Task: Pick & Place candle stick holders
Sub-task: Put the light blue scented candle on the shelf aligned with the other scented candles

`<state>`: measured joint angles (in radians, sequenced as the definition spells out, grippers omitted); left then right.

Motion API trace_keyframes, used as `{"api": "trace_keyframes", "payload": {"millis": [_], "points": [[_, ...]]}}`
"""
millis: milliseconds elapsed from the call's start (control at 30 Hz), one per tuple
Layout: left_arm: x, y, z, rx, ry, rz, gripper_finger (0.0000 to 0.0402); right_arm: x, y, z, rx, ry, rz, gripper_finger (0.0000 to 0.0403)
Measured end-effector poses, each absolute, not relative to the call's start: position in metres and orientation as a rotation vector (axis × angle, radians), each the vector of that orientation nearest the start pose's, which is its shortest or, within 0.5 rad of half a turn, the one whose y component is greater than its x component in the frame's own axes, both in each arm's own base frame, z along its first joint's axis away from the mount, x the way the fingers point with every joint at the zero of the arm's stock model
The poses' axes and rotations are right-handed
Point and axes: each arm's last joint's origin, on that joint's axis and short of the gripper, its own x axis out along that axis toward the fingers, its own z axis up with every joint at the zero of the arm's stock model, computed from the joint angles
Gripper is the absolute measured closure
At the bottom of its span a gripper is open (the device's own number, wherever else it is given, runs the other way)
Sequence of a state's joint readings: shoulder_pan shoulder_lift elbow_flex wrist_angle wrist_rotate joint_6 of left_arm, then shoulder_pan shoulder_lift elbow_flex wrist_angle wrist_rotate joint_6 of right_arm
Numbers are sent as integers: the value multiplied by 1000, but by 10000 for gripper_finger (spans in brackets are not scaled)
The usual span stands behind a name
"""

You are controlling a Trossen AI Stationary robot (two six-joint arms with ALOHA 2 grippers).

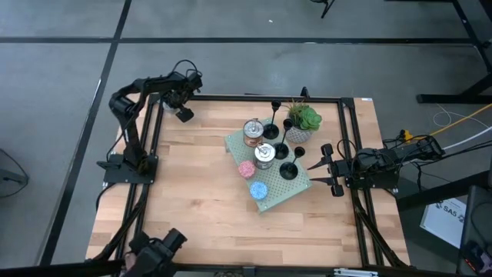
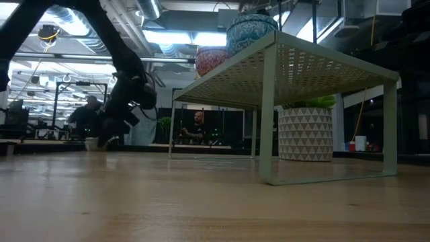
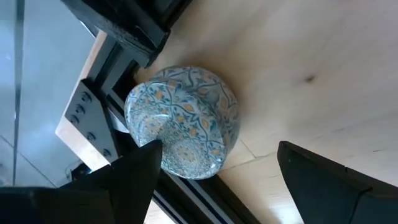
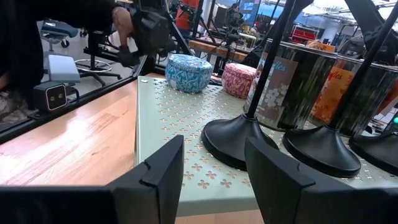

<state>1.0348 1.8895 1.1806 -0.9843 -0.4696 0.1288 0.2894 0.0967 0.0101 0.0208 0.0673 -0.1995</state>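
Observation:
Three matte-black candle stick holders [image 1: 272, 132] [image 1: 281, 151] [image 1: 289, 169] stand on their round bases on a pale green perforated shelf [image 1: 301, 187]. My right gripper [image 1: 327, 165] is open at the shelf's right side and points level toward them. In the right wrist view its fingers stand apart in front of the nearest holder's base [image 4: 239, 142], touching nothing; two more bases [image 4: 323, 150] [image 4: 377, 149] show beside it. My left gripper [image 1: 184, 114] is open at the table's far left corner, above a blue patterned round tin [image 3: 183, 121].
On the shelf also stand two silver tins [image 1: 253, 132] [image 1: 264, 155], a pink candle [image 1: 246, 169] and a blue candle [image 1: 259, 189]. A potted plant [image 1: 304, 121] stands behind the shelf. Bare wooden table [image 1: 192, 200] lies at the near left. People show in the room beyond [image 2: 196, 128].

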Motion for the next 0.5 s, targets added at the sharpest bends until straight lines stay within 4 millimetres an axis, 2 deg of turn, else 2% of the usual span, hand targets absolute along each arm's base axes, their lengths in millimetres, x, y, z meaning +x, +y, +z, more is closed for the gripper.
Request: {"api": "trace_keyframes", "payload": {"millis": [233,500], "points": [[156,273,148,-482,1791,948,94,99,27,161,-210,42,228,231],[177,259,151,-453,1761,868,101,99,28,161,-210,42,228,231]]}}
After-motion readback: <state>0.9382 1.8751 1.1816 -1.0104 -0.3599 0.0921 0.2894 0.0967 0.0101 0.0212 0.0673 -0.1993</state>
